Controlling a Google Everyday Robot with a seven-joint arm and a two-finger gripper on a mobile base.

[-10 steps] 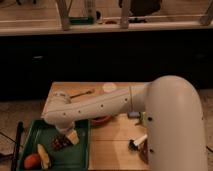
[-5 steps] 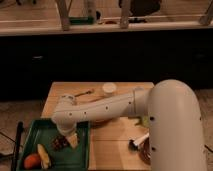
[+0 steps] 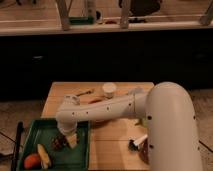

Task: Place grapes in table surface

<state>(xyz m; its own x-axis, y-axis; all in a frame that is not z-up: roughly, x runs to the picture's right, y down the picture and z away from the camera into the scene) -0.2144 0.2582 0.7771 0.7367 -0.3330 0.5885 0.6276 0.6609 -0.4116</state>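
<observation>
The tool [image 3: 70, 140] sits low inside the green tray [image 3: 42, 132], just beside the grapes [image 3: 58, 144] lying there; its grip state cannot be told.

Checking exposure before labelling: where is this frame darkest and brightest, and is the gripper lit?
Camera view: the band behind the table surface is near black; the small white handle at the table's right is brightest; the gripper, low over the green tray beside the grapes, is dimly but visibly lit.
</observation>
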